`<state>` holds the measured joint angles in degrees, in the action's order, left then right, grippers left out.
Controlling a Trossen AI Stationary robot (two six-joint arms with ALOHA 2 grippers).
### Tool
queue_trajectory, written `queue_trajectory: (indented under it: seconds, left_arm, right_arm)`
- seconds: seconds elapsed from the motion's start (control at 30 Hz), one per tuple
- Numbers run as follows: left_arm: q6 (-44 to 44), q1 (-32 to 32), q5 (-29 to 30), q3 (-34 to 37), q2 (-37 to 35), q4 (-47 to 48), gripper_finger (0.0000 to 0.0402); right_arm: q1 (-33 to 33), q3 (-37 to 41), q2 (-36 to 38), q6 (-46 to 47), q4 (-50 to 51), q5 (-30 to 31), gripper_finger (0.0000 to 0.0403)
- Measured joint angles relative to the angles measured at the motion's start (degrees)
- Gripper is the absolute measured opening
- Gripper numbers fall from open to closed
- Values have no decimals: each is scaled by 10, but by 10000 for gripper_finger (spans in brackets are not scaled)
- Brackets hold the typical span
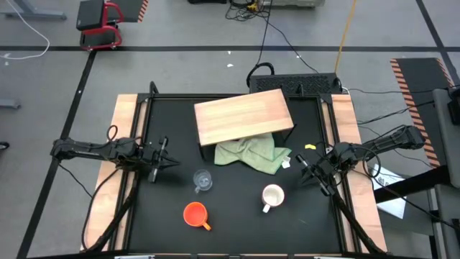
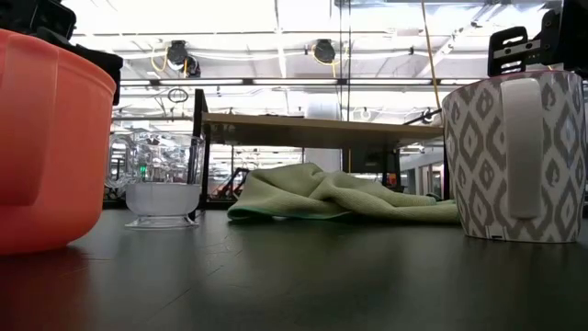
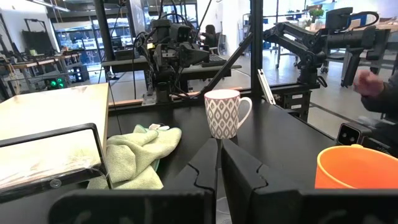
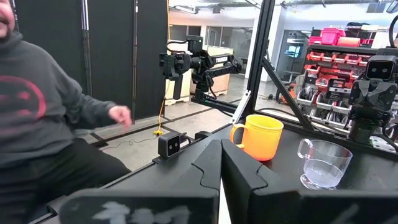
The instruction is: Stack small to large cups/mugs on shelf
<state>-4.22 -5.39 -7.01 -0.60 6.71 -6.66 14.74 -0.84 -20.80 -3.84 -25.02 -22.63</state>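
- Wood-grained shelf (image 1: 243, 115) sits well beyond both grippers in the high view; left gripper (image 1: 167, 162) and right gripper (image 1: 307, 168) are pressed together, holding nothing, with glass cup (image 1: 203, 180), orange mug (image 1: 195, 214) and white mug (image 1: 272, 196) between them on the bench (image 1: 237, 230).
- Low view: green cloth (image 2: 335, 199) lies under the shelf.
- Left wrist view: white mug stands ahead.
- Right wrist view: a person (image 4: 43, 124) waits nearby; my judgement: the clear cup could slip or tip.
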Motion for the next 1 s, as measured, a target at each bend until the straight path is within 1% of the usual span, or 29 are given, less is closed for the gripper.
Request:
queue_trajectory:
  seconds: [0.77,1.0]
  left_arm:
    - [0,0,0,0,0,0,24]
    - [2,0,6,0,0,-19,24]
  right_arm:
    - [0,0,0,0,0,0,0]
    - [0,0,0,0,0,0,0]
